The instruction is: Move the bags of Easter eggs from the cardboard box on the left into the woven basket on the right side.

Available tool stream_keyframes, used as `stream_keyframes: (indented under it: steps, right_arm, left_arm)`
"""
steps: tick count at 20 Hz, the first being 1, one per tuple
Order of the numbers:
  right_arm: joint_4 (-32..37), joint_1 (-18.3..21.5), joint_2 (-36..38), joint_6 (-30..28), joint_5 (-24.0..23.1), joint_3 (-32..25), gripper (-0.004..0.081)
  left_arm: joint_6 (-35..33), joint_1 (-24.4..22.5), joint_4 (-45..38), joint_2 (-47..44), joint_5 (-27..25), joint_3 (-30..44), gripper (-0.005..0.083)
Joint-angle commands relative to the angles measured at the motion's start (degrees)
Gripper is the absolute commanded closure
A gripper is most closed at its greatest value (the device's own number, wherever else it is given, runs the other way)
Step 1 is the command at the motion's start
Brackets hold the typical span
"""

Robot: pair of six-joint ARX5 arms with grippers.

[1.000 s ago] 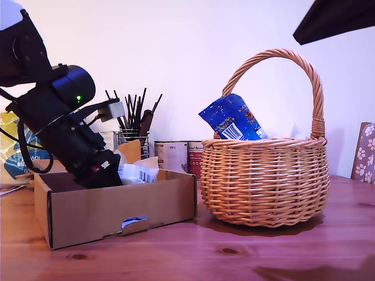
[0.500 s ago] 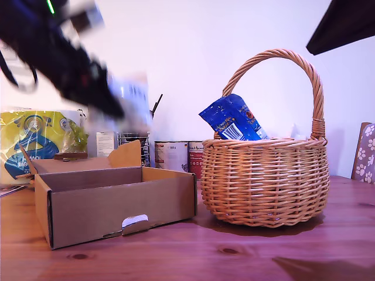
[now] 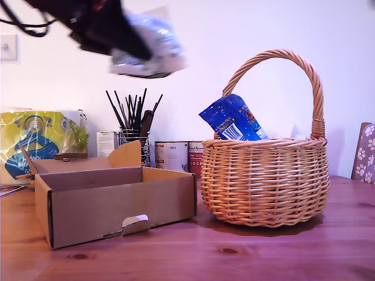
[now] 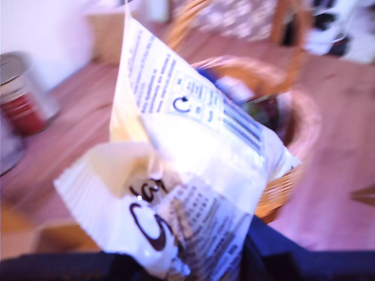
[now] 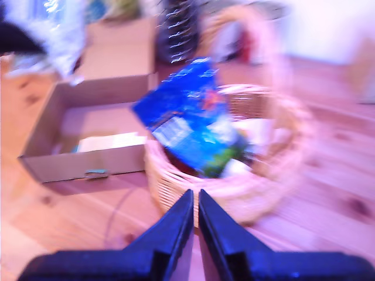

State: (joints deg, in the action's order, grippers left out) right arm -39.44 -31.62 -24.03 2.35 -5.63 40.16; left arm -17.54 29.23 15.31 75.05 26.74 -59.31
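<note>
My first gripper (image 3: 130, 42) is shut on the whitish crinkly bag (image 3: 153, 51) (image 4: 187, 175), held high and blurred above the cardboard box (image 3: 117, 205), toward the exterior view's left. In the first wrist view the bag fills the frame, with the woven basket (image 4: 293, 117) behind it. The basket (image 3: 263, 181) stands at the exterior view's right with the glossy blue bag (image 3: 231, 118) (image 5: 187, 123) sticking out of it. My second gripper (image 5: 196, 213), out of the exterior view, is shut on nothing and looks down on the basket (image 5: 275, 175). A pale flat thing (image 5: 111, 141) lies in the box (image 5: 53, 117).
Behind the box are a large yellow-and-blue printed bag (image 3: 35, 137), a holder of dark brushes (image 3: 132, 117) and two tins (image 3: 176, 155). A paw-print item (image 3: 366, 152) shows at the exterior view's right edge. Everything stands on a wooden table (image 3: 234, 257).
My first gripper has risen out of the box with the whitish bag and swung toward the basket. The dark shape at the exterior view's top right has left the frame.
</note>
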Motion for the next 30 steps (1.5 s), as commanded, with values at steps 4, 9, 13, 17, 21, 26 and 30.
stream_keyframes:
  steps: [4, 9, 13, 17, 21, 26, 30]
  right_arm:
    - [-6.8, -0.2, 6.2, 2.3, -2.7, 0.2, 0.0782]
    - [-9.7, -0.2, 10.3, 2.4, -4.1, 1.4, 0.0782]
    - [-11.1, -0.2, 10.4, 2.3, -4.0, 1.7, 0.0782]
    - [-11.2, -0.2, 10.4, 2.3, -4.0, 1.8, 0.0782]
    - [-11.0, -0.2, 10.4, 2.1, -4.0, 1.8, 0.0782]
    - [-11.1, -0.2, 10.4, 2.1, -4.0, 1.8, 0.0782]
    - [-11.0, -0.2, 10.4, 2.1, -4.0, 1.8, 0.0782]
  left_arm:
    - [2.1, 6.8, -6.5, 0.3, -0.3, 0.9, 0.0658]
    - [4.2, 11.4, -14.2, 4.5, -2.7, 0.9, 0.0658]
    - [5.8, 14.0, -26.2, 11.0, -4.4, 0.9, 0.0659]
    - [6.1, 15.4, -36.8, 19.4, -8.1, 0.5, 0.0659]
    - [6.0, 15.5, -39.4, 28.0, -11.8, -3.0, 0.0659]
    - [7.3, 15.9, -34.1, 35.2, -16.7, -11.1, 0.0658]
    - [8.4, 15.9, -25.5, 37.0, -18.5, -16.1, 0.0658]
